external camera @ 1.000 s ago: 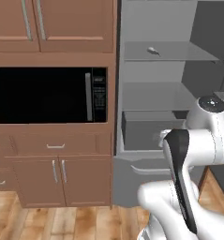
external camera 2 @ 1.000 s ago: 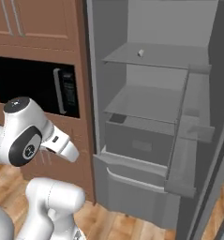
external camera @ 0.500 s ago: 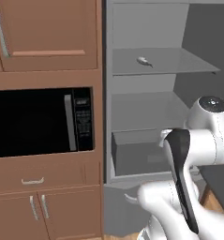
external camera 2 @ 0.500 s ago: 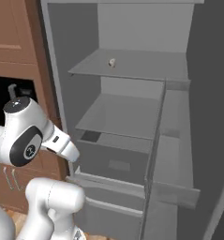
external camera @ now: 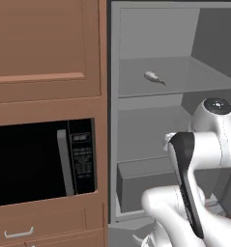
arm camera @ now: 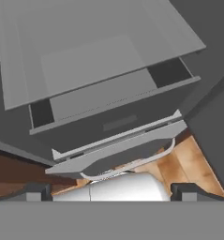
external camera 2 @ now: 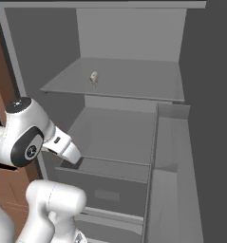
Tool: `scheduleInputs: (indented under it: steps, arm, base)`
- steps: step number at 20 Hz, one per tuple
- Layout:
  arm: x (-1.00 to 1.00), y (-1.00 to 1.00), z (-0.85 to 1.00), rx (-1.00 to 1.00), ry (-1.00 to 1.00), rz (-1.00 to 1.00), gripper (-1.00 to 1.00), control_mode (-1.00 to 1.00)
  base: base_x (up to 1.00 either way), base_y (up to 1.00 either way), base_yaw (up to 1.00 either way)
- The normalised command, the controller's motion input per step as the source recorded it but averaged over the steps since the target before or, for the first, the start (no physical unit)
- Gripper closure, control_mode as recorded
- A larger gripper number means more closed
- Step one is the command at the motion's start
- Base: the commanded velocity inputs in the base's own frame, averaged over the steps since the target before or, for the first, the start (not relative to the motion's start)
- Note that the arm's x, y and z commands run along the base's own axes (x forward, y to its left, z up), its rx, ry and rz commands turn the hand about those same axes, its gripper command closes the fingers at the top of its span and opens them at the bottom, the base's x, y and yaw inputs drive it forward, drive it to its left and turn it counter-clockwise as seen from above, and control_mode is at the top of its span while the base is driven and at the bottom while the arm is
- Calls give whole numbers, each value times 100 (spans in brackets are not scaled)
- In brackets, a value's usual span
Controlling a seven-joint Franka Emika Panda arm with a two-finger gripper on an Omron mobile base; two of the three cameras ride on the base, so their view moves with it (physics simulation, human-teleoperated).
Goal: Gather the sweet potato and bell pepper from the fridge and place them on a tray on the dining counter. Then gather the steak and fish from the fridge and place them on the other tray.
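Left to right: the microwave (external camera: 42, 161) sits beside the open fridge (external camera: 160, 48), where the fish (external camera: 154, 77) lies on the upper shelf; the gripper (arm camera: 111, 191) hangs wide and empty, and seemingly only the fish is left to gather

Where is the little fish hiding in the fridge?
The fish lies alone on the upper shelf of the open fridge, toward the shelf's left side in both base views, above the drawer and right of the microwave.
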Motion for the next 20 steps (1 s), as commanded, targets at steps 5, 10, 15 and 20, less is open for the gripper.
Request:
scheduleInputs:
  steps: [5, 10, 15, 20]
  arm:
    - [50, -23, 64, 0, -13, 10, -100, -100]
    - [42, -24, 100, -1, -21, 19, -100, -100]
    - [71, 3, 87, -5, -2, 14, -100, -100]
    - [45, 9, 42, -12, -4, 12, -100, -100]
  base:
    - [0, 0, 0]
    - [0, 0, 0]
    - [0, 0, 0]
    - [0, 0, 0]
